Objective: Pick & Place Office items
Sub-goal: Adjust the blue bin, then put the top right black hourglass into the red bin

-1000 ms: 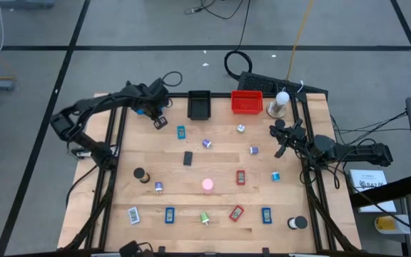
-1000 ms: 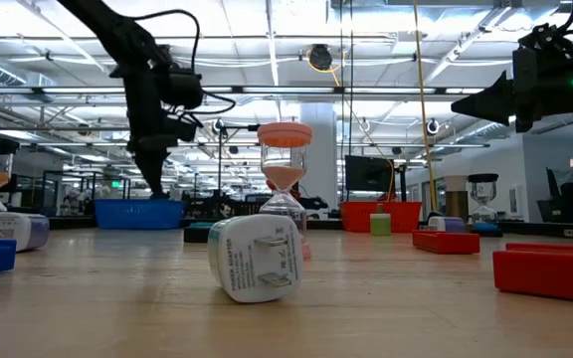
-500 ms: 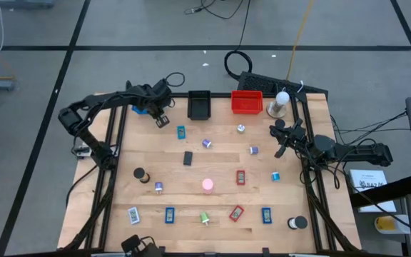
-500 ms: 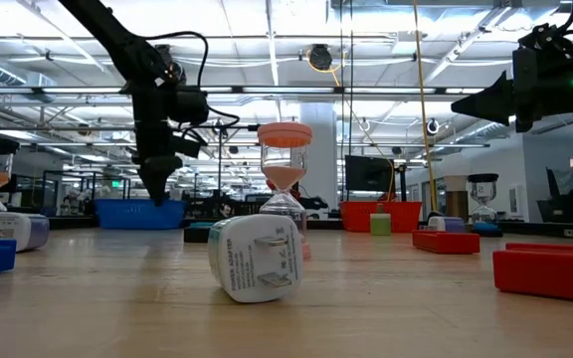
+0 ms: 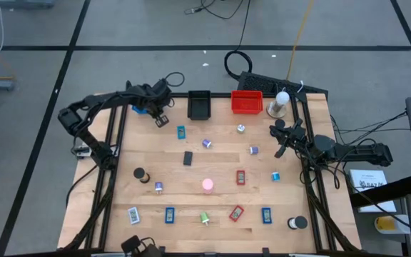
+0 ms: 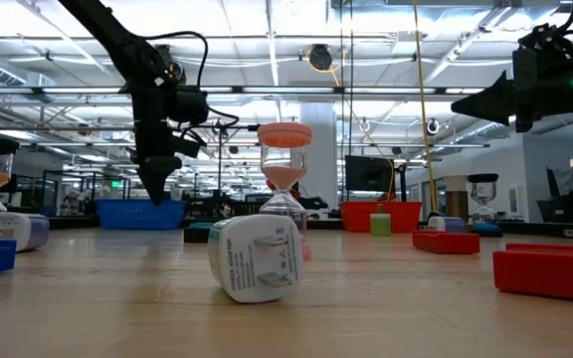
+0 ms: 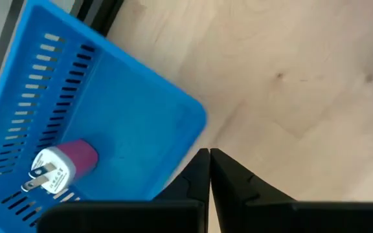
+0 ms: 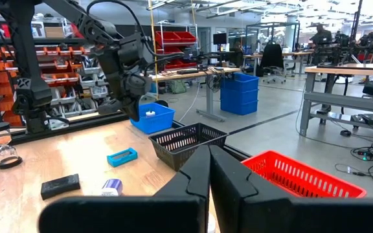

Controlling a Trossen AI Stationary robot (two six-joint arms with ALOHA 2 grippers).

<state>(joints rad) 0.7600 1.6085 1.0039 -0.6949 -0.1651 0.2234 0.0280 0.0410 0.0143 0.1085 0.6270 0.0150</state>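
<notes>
Several small office items lie spread over the wooden table: a teal rectangle [image 5: 181, 131], a purple cylinder [image 5: 207, 143], a black rectangle [image 5: 188, 158], a pink hourglass [image 5: 207, 185] and a white plug adapter [image 6: 257, 257]. My left gripper [image 5: 162, 119] is shut and empty above the table, just right of the blue tray [image 7: 102, 123]. In that tray lies a pink and white plug adapter [image 7: 60, 167]. My right gripper [image 5: 280, 140] is shut and empty, raised over the table's right side.
A black tray [image 5: 200, 106] and a red tray [image 5: 247, 102] stand along the far edge, with a white ball-topped stand [image 5: 280, 103] to their right. More rectangles and cylinders lie along the near edge. Bare wood shows between the items.
My left gripper has shifted a little toward the table's right, beside the blue tray, and has stayed shut. It is still moving.
</notes>
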